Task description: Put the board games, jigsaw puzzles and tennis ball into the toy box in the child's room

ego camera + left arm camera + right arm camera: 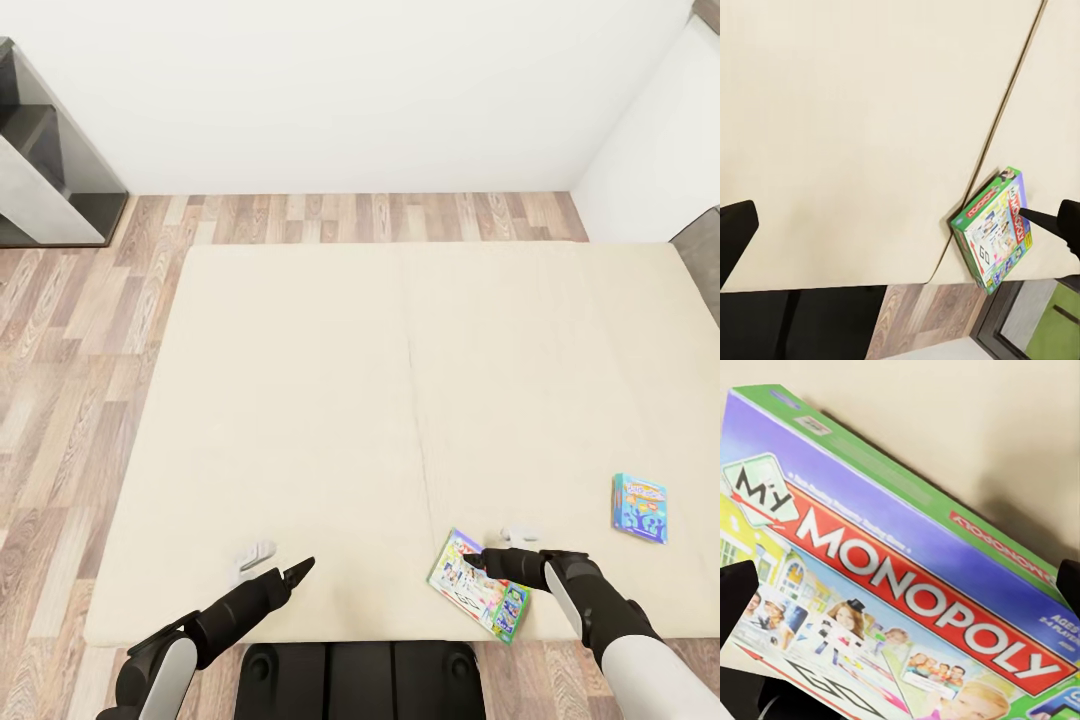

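Note:
Two board games lie on the beige bed (330, 400). The Monopoly box (478, 585) sits near the front edge, and its lettered lid (922, 592) is close up in the right wrist view. My right gripper (482, 560) is open at the box's far edge. One dark finger (735, 596) shows on each side of the lid. The box (994, 229) looks tilted up on one edge. A smaller blue game box (640, 508) lies flat to the right. My left gripper (292, 575) is open over bare mattress to the left, with nothing between its fingers (733, 236).
Wooden floor (70, 380) surrounds the bed on the left and far sides. A dark grey shelf unit (50, 170) stands at the back left by the white wall. A grey headboard (702, 255) is at the right. My dark base (360, 680) stands at the bed's near edge.

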